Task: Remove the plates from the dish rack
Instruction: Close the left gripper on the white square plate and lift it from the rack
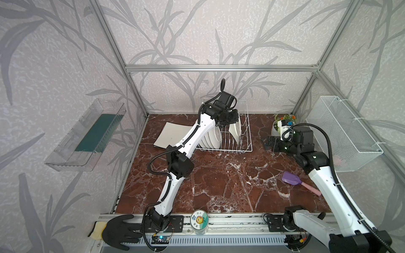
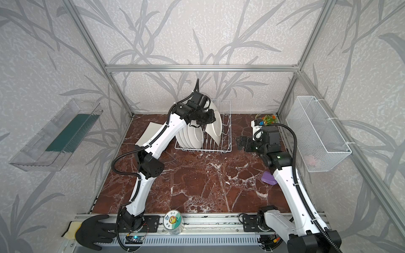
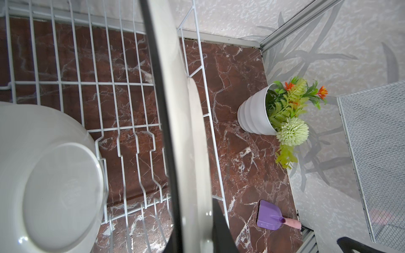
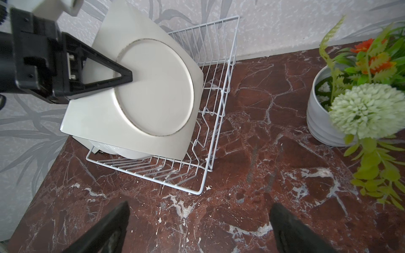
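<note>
Red-brown marble tabletop is carrying the dish rack near the back wall.
My left hand is pinching the cream square plate, holding it tilted over the rack; round white plates are standing at the rack's left end. My right hand is hovering wide open beside it. Mesh basket is holding something pink, blurred.

Tilted square plate at dish rack, clamped by left claw; right claw spread wide.
</note>
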Tool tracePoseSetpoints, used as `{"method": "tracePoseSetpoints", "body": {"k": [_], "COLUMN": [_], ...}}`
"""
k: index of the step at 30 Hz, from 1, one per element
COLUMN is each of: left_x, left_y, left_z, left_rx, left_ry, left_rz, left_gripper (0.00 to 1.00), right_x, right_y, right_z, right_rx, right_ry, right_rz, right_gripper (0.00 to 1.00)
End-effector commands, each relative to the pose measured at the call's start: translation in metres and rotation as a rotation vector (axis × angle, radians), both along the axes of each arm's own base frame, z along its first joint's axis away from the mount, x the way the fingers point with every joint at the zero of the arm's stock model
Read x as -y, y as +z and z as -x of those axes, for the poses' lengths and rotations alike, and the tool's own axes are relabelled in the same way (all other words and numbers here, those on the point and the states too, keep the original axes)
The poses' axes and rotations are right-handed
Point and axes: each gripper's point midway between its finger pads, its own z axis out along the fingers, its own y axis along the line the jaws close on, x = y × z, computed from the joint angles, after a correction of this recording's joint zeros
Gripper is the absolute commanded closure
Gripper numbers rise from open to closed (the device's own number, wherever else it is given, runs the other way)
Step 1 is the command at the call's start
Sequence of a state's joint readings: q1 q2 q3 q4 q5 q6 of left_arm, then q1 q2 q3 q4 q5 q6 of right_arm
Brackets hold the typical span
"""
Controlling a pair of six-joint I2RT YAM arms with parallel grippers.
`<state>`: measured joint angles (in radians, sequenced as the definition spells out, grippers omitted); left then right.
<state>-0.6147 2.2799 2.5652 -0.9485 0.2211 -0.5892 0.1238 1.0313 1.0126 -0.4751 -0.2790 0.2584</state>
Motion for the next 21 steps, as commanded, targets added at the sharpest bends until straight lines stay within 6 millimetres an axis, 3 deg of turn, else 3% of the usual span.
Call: {"method": "tracePoseSetpoints", "body": {"k": [1, 10, 16, 21], "left_x": [-0.015, -0.019, -0.015, -0.018], "left_y": [0.135, 0.171, 0.175, 0.172], "left_z": [0.005, 0.021, 0.033, 0.04], "left_rx": [0.347, 0.545, 0.667, 0.736], "left_ry": [-0.001, -0.122, -0.254, -0.334], "left_rz": [0.133, 0.043, -0.07, -0.155], "left_gripper": [1.0, 1.0, 1.0, 1.0], "right_x": [-0.001, -0.002, -0.004, -0.003], "right_y": [0.015, 0.019, 0.014, 0.023], "right_z": [-0.004, -0.011, -0.019, -0.026], "right_rx": [0.034, 0.01, -0.038, -0.041], "right_ry": [-0.002, -0.035, -0.062, -0.099], "right_rz": [-0.03, -0.077, -0.12, -0.183], "right_gripper": [0.01, 0.01, 0.01, 0.01]}}
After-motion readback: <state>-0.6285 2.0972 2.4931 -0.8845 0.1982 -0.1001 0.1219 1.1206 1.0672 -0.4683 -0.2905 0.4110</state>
